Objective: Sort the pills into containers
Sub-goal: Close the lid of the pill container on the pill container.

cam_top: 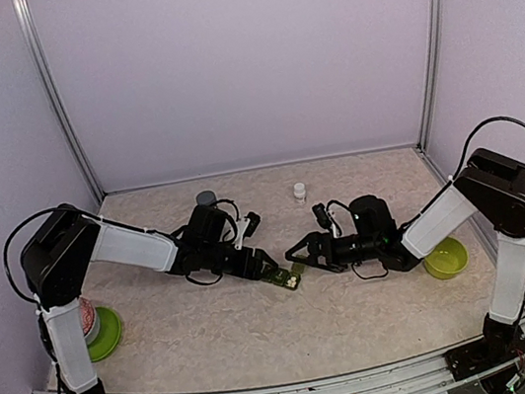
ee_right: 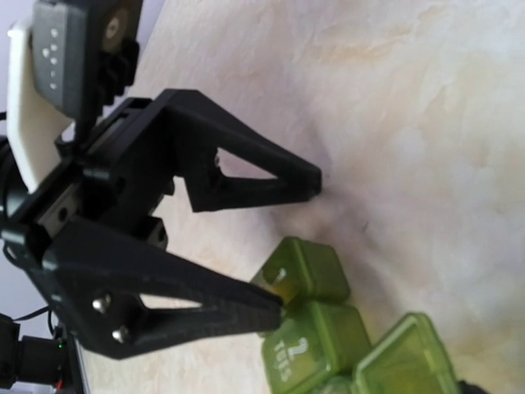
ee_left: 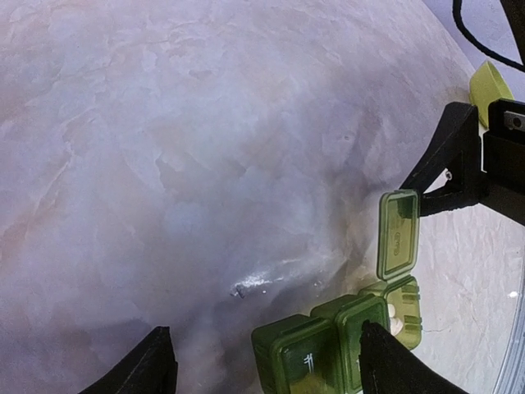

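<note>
The olive-green pill box (cam_top: 285, 276) lies mid-table between both grippers. Two of its compartments (ee_left: 316, 353) are lidded, and one at the end has its lid (ee_left: 399, 234) flipped up with white pills (ee_left: 396, 317) inside. My left gripper (ee_left: 267, 332) is open, with the box's closed end between its fingers. One of its fingertips (ee_right: 275, 302) touches the box (ee_right: 316, 316) where the first two lids meet; the other is well clear. My right gripper (cam_top: 297, 257) stands open just right of the box, one finger (ee_left: 447, 164) beyond the raised lid.
A lime-green bowl (cam_top: 445, 258) sits by the right arm. A green dish (cam_top: 104, 332) holding a red-and-white object is near the left arm's base. A small white bottle (cam_top: 300, 191) and a dark grey cylinder (cam_top: 206, 198) stand toward the back wall.
</note>
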### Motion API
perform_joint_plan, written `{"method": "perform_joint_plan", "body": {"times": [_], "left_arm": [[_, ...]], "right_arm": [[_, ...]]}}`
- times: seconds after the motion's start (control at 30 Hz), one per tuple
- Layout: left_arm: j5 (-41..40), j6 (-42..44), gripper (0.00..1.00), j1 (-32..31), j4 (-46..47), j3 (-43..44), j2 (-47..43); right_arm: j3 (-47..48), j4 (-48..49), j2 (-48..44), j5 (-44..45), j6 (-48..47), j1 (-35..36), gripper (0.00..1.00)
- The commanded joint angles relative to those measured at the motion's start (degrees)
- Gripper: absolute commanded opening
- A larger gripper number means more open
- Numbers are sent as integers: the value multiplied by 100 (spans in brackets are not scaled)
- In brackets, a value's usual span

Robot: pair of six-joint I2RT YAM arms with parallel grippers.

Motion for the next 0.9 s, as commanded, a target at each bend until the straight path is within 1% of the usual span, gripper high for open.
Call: {"method": "perform_joint_plan", "body": {"times": [0.0, 0.13, 0.23, 0.33, 0.47, 0.73, 0.87], "left_arm": [[150, -119, 74, 45, -115, -136, -168], [363, -116, 70, 54, -166, -108, -49], [492, -131, 65, 46, -166, -60, 31], [567, -125, 57, 46, -183, -44, 76], [620, -110, 49, 46, -229, 15, 179], [510, -167, 41, 37, -266, 77, 374], [490, -186, 38, 32, -280, 111, 434]], "right_arm": [[-36, -63, 29, 47, -66, -79, 100], [-44, -58, 44, 38, -69, -107, 100], [-41, -55, 64, 42, -79, -115, 100], [-62, -3, 96, 38, -55, -125, 100], [-46, 81, 165, -4, -23, -146, 100], [-45, 189, 180, -14, -77, -168, 100], [-81, 422, 230, -75, -76, -183, 100]]}}
